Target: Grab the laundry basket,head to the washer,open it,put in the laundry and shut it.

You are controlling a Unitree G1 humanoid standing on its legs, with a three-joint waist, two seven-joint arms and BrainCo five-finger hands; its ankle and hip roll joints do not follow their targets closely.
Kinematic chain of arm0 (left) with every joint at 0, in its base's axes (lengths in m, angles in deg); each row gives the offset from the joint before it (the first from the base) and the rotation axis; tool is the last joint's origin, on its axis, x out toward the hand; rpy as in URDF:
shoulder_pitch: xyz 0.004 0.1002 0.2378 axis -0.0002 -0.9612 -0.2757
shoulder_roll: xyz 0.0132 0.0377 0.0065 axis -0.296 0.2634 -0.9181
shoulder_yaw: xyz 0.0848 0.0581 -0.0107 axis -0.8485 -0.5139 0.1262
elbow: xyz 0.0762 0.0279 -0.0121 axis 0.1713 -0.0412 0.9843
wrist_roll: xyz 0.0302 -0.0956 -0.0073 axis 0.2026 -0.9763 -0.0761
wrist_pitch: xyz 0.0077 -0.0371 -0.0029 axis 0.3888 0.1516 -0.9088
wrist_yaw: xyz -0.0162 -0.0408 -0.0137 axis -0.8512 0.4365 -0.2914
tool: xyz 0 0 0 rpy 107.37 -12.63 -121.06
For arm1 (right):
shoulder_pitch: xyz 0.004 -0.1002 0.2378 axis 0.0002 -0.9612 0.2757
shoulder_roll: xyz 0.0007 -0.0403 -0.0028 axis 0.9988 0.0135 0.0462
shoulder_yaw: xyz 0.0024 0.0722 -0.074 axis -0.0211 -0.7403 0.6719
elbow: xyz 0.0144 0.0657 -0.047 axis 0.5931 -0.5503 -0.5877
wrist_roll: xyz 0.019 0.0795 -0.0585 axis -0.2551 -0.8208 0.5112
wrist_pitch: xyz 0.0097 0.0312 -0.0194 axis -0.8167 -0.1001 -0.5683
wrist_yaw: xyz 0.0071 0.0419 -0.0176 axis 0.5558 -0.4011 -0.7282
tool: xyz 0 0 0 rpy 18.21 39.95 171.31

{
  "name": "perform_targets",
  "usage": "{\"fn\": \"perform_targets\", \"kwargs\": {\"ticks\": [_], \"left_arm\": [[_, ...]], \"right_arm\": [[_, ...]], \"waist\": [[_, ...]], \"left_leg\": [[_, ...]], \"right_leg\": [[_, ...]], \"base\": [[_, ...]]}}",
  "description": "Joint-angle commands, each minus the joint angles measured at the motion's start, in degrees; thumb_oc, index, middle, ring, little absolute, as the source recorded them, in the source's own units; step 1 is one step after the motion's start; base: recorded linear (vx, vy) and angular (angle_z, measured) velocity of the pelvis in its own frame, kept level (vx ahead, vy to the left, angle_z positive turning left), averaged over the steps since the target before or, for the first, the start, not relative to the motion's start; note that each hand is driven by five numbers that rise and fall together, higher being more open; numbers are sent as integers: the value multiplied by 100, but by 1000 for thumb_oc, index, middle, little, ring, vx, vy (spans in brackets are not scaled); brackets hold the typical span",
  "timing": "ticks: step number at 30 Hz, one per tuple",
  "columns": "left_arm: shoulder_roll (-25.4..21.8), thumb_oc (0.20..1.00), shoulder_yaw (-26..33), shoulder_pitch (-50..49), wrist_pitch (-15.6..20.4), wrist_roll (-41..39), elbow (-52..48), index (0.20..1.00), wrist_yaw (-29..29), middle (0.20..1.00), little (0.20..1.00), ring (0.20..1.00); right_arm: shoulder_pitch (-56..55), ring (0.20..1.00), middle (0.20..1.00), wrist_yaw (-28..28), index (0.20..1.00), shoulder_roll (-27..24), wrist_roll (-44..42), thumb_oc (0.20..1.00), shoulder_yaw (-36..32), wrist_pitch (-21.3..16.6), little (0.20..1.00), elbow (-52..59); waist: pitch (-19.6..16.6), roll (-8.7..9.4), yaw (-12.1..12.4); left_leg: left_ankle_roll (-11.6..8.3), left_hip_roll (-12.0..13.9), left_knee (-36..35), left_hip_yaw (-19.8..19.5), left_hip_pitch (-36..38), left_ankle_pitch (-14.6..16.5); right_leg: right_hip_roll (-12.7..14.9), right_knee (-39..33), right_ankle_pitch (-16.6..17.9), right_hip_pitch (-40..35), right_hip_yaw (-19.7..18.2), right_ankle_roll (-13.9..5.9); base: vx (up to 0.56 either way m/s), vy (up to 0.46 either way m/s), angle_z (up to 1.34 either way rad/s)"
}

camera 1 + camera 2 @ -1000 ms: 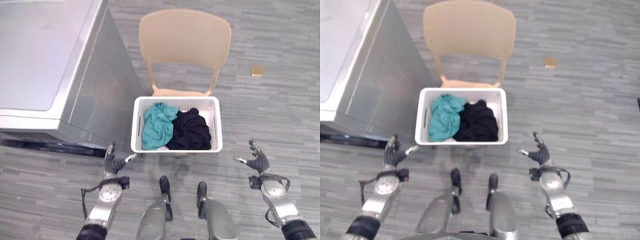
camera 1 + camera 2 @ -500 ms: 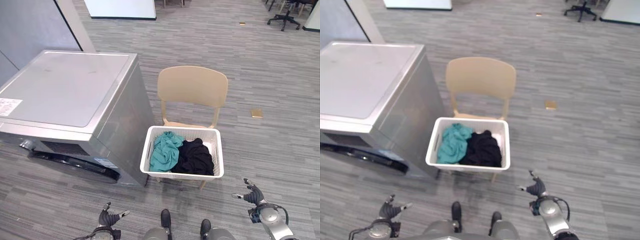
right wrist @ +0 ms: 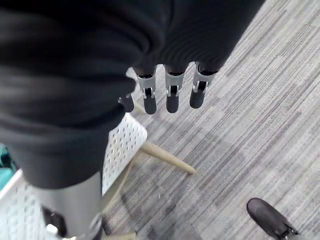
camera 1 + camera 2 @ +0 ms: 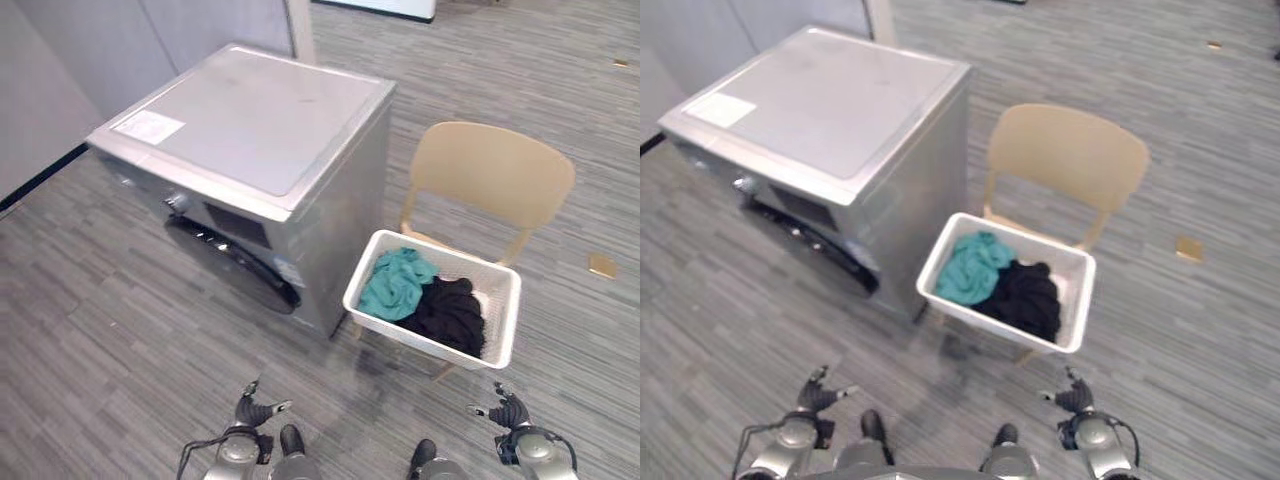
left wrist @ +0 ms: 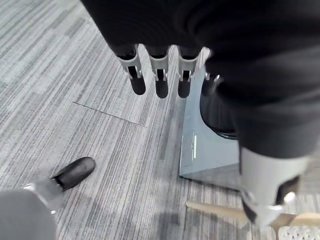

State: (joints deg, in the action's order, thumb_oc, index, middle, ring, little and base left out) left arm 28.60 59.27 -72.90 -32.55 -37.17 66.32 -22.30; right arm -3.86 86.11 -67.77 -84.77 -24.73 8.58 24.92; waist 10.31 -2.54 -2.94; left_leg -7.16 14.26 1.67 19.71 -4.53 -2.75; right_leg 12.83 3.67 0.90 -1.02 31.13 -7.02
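Left eye view: the whole picture has shifted against the pictures of a second and half a second ago, so the camera has moved and not the things. It now looks from further back and more to the washer's front.

The washer (image 4: 255, 140) is the largest item, a silver-grey box with a flat top, and its dark round door (image 4: 235, 262) on the front now shows and appears shut. Just beside its side wall stands a tan chair (image 4: 487, 180). The white laundry basket (image 4: 436, 342) rests on the chair's seat, close to the washer's corner. It stands in the same place on the chair as before. In it lie a teal garment (image 4: 396, 284) and a black garment (image 4: 450, 312), side by side.

The left hand (image 4: 253, 411) and the right hand (image 4: 505, 412) sit low at the bottom edge, the left one well apart from the basket, the right one close to its near corner. A second ago they reached close beside its near corners. Both wrist views show straight, relaxed fingers (image 5: 160, 77) holding nothing.

Judgement: the first step, taking hold of the basket, is not done, and the left hand is now further from it. The robot needs to close in again before any grasp is possible.
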Motion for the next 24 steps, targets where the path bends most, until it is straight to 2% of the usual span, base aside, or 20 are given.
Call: {"fn": "perform_targets", "kwargs": {"ticks": [1,3,4,5,6,7,8,9,10,11,12,13,16,24], "left_arm": [[-442,1000,201,68,173,169,-158,1000,83,1000,1000,1000],[-525,1000,278,23,149,180,-180,1000,94,1000,1000,1000],[-563,1000,319,3,134,173,-167,1000,117,1000,1000,1000],[-574,1000,351,14,140,182,-92,1000,143,1000,1000,1000],[-567,1000,371,21,144,185,-67,1000,180,1000,1000,1000],[-542,1000,395,21,148,167,-114,1000,200,1000,1000,1000],[-519,1000,368,36,169,173,-74,1000,213,1000,1000,1000],[-517,1000,369,38,170,173,-73,1000,213,1000,1000,1000],[-494,1000,305,82,146,284,49,1000,221,1000,1000,1000],[-492,1000,306,83,147,285,50,1000,221,1000,1000,1000],[-474,1000,328,60,221,266,60,1000,258,1000,1000,1000],[-444,1000,324,41,219,266,61,1000,277,1000,1000,1000],[-320,1000,377,-108,191,216,185,1000,269,1000,1000,1000],[-257,1000,383,-83,196,59,329,1000,394,1000,1000,1000]], "right_arm": [[255,1000,1000,-37,1000,160,20,1000,157,-28,1000,215],[282,1000,1000,-68,1000,234,10,1000,205,-20,1000,309],[287,1000,1000,-70,1000,268,1,1000,244,-33,1000,364],[307,1000,1000,-79,1000,284,-29,1000,301,-54,1000,440],[302,1000,1000,-111,1000,300,-47,1000,357,-74,1000,544],[359,1000,1000,-104,1000,253,13,1000,486,-67,1000,624],[398,1000,1000,-101,1000,243,26,1000,553,-80,1000,640],[399,1000,1000,-101,1000,242,26,1000,554,-80,1000,639],[412,1000,1000,-85,1000,220,66,1000,624,-63,1000,671],[413,1000,1000,-85,1000,219,66,1000,625,-63,1000,670],[392,1000,1000,-115,1000,229,71,1000,684,-79,1000,677],[410,1000,1000,-128,1000,253,73,1000,715,-75,1000,694],[537,1000,1000,-180,1000,386,77,1000,955,-87,1000,769],[1237,1000,1000,-310,1000,514,252,1000,1854,-236,1000,1630]], "waist": [[38,387,153],[104,415,199],[174,414,190],[224,412,158],[289,383,75],[416,337,34],[469,326,-1],[477,324,-5],[510,352,-119],[518,349,-125],[498,356,-98],[467,352,-84],[299,271,52],[315,179,321]], "left_leg": [[255,-419,495,-325,-254,452],[422,-572,470,-283,-168,595],[503,-669,436,-288,-97,635],[547,-769,365,-306,10,665],[597,-882,287,-375,134,687],[700,-1041,232,-385,195,630],[720,-1132,200,-450,264,659],[720,-1131,200,-453,272,662],[750,-1336,158,-656,379,726],[750,-1335,160,-662,386,729],[777,-1449,251,-871,331,774],[776,-1472,268,-919,303,771],[749,-1499,272,-1014,322,772],[688,-1486,184,-1156,39,644]], "right_leg": [[722,196,-79,-101,-871,-282],[827,730,-35,145,-995,-223],[743,1064,-32,367,-1174,-189],[497,1264,-189,599,-1465,-135],[145,1328,-351,803,-1769,-76],[-222,1207,-373,1084,-1914,-3],[-400,1084,-394,1186,-1962,39],[-400,1084,-397,1177,-1959,40],[-714,652,-386,1216,-2320,31],[-715,649,-388,1204,-2313,31],[-751,575,-341,1122,-2579,7],[-797,568,-326,1129,-2657,36],[-798,226,-261,880,-2505,82],[-728,-129,-167,870,-2261,84]], "base": [[127,362,1],[89,256,3],[118,303,-5],[134,305,-5],[131,328,-12],[128,266,2],[70,152,4],[188,46,22],[139,4,45],[230,20,78],[127,9,164],[190,-1,140],[166,-35,39],[4,-7,15]]}}
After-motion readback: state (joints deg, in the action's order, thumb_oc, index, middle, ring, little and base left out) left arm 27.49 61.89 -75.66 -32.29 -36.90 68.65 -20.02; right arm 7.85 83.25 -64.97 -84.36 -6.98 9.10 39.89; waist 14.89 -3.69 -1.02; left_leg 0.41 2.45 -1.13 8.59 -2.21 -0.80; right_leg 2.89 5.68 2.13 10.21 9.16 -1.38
